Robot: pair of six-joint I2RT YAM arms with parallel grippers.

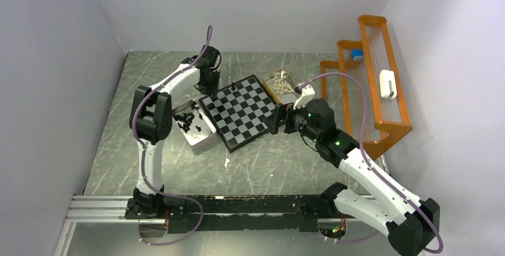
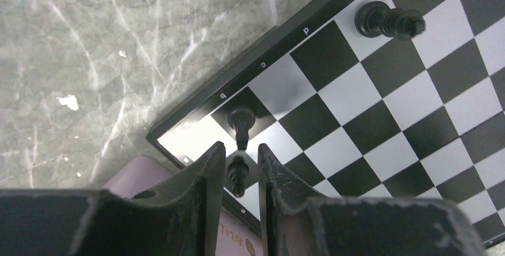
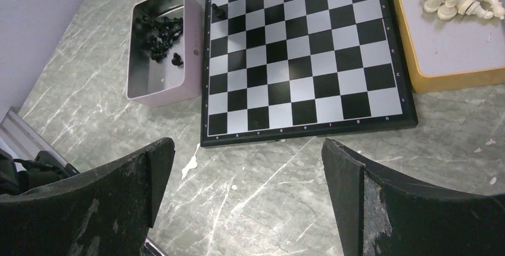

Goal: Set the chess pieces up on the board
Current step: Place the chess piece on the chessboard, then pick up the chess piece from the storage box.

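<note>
a black pawn [image 2: 237,175] is seen standing near a corner of the board [image 1: 241,113], between the slightly parted, released fingers of the left end effector [image 2: 240,156]. the board is laid on a grey marbled desk [image 1: 268,164] enclosed by pale walls [image 1: 53,59]. the right end effector [image 3: 245,144] is held wide open, empty, above the desk.

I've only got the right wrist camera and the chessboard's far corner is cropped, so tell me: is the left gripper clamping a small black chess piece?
Observer: No. Left wrist view: the left gripper straddles a small black chess piece on the flat black-and-pale checked chessboard, slim gaps either side.
Operator: Anything beside it?
Observer: A second black piece on the dark square by rim letter b.
</note>
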